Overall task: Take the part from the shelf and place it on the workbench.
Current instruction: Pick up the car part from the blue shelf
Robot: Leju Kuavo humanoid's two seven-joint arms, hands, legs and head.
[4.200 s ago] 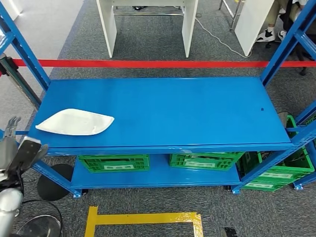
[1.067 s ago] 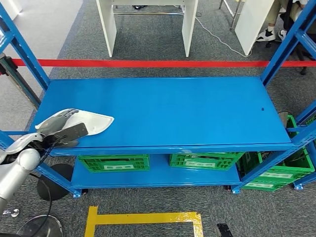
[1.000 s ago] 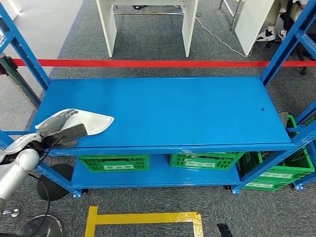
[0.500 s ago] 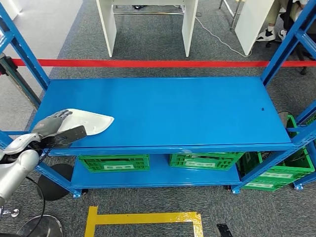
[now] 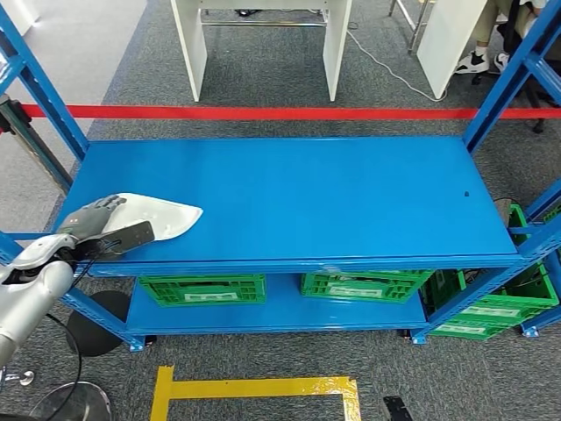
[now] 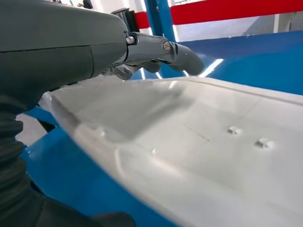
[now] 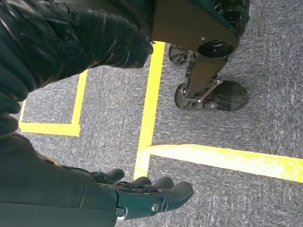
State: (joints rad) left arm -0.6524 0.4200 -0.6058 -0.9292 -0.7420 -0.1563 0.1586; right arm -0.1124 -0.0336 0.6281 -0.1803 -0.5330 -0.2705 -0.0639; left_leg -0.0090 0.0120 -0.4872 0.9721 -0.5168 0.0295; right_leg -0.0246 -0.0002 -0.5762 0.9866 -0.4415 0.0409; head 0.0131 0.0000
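Left hand covers 9 o'clock end of white part — grip contact unclear. Part's far end cut by frame edge in left wrist view. Green crates half hidden under shelf.

Left robot hand at white part's left end, fingers over its edge; right robot hand hanging, fingers loosely extended.

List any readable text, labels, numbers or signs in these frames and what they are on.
No text can be read.
Green crates under the blue shelf: pale label strips, too small and blurred to read.
White part: no markings visible.
Yellow floor tape and red tape: plain lines, no writing.
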